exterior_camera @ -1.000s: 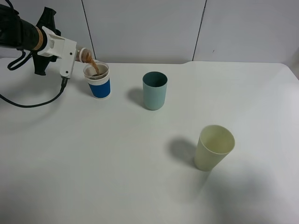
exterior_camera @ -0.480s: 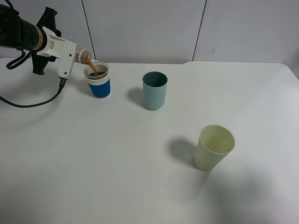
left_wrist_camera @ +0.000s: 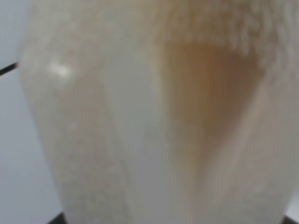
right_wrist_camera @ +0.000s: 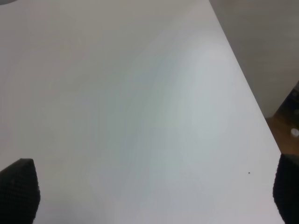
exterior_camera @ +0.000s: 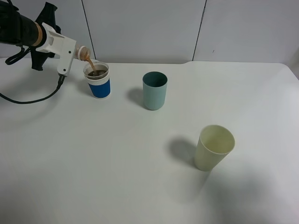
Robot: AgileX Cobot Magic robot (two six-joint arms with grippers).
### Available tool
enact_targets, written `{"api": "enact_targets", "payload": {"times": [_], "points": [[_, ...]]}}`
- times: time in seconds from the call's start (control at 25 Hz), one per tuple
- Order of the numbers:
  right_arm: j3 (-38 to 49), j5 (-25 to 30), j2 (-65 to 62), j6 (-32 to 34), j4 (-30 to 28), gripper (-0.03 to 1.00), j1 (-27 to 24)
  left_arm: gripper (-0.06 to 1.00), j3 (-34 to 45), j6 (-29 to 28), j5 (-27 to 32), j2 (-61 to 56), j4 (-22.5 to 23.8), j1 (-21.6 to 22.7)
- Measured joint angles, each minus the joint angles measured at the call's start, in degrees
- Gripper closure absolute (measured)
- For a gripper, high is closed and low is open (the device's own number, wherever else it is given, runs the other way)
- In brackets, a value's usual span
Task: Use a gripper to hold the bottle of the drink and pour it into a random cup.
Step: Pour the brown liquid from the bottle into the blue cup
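My left gripper [exterior_camera: 71, 49] is shut on the bottle [exterior_camera: 83, 53] and holds it tipped over, with its beige neck just above the rim of the cup [exterior_camera: 98, 80] at the back left of the table. A thin stream of brown drink [exterior_camera: 91, 66] runs from the neck into the cup, which holds brown liquid. The bottle's pink label is hidden by the gripper. In the left wrist view the translucent bottle [left_wrist_camera: 93, 121] fills the frame, with the drink [left_wrist_camera: 208, 102] inside it. My right gripper [right_wrist_camera: 154, 198] is open and empty over the bare table.
A teal tumbler [exterior_camera: 154, 90] stands to the right of the cup. A pale yellow-green tumbler [exterior_camera: 213, 147] stands nearer, at the front right. A black cable [exterior_camera: 32, 100] trails over the table's left side. The table's right edge [right_wrist_camera: 247, 88] shows in the right wrist view.
My left gripper has risen slightly with the bottle while the drink keeps running into the cup. The tumblers have not moved.
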Motion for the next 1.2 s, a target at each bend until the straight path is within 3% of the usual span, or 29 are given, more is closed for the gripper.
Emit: {"api": "enact_targets", "payload": {"times": [1.2], "points": [[0.0, 0.0, 0.0, 0.0, 0.0, -0.03, 0.0, 0.62, -0.4, 3.2, 2.0, 0.0, 4.5, -2.2]]}}
